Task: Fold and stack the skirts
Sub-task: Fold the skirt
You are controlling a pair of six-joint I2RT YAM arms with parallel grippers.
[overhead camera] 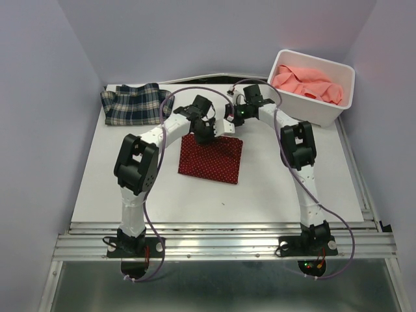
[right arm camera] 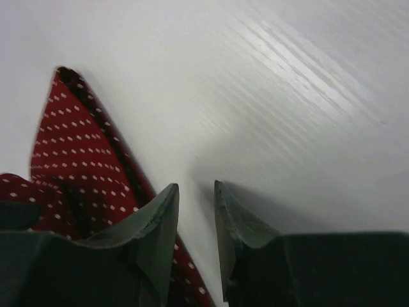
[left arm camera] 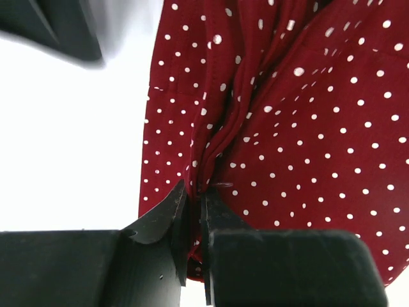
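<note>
Dark red skirt (overhead camera: 210, 158): soft cloth with tiny white dots, folded to a rough rectangle at mid-table (overhead camera: 273, 188). The left fingers (left arm camera: 167, 217) are clamped on a gathered pleat at its far edge. The right fingers (right arm camera: 160, 220) stand slightly apart, holding nothing, just beside a pointed corner of the cloth. Plaid skirt (overhead camera: 134, 104): folded, far left corner. White plastic bin (overhead camera: 335, 112), far right, holds the crumpled salmon-pink skirt (overhead camera: 305, 83).
</note>
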